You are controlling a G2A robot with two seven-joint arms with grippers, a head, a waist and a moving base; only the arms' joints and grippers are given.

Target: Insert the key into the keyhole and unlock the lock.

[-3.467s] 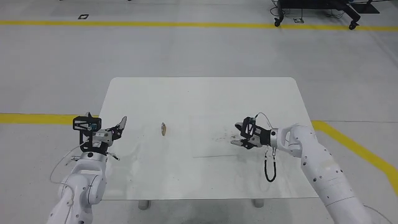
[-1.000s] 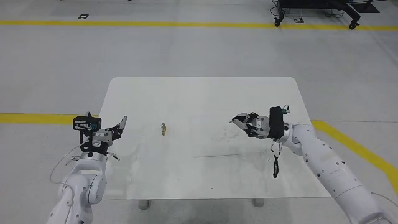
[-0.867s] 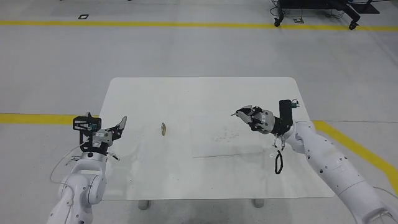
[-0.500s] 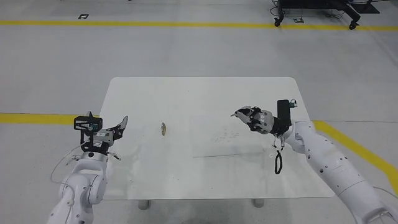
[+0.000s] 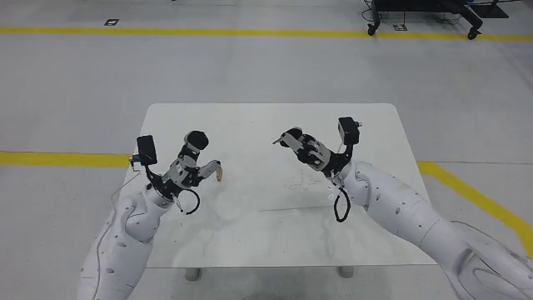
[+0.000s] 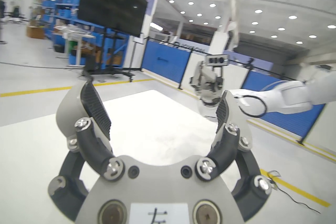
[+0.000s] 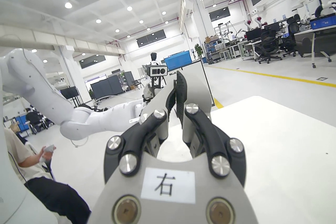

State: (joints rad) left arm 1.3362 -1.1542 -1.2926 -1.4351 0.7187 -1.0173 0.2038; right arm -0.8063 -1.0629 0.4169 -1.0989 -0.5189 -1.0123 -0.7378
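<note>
Top view: left of centre, the left gripper [image 5: 205,154] gapes wide and empty, with 2 grey fingers and ribbed black pads [image 6: 94,109]. The small brass-coloured lock [image 5: 220,174] lies on the smooth white table [image 5: 266,121], just beside its lower fingertip. Right of centre, the right gripper [image 5: 277,142] is pinched together; whether it holds anything is unclear.

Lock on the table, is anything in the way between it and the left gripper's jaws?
Nothing visible stands between them. In the top view the small brass lock lies on the white table, and the left gripper, jaws open, is right beside it, with only tabletop between the two.
</note>
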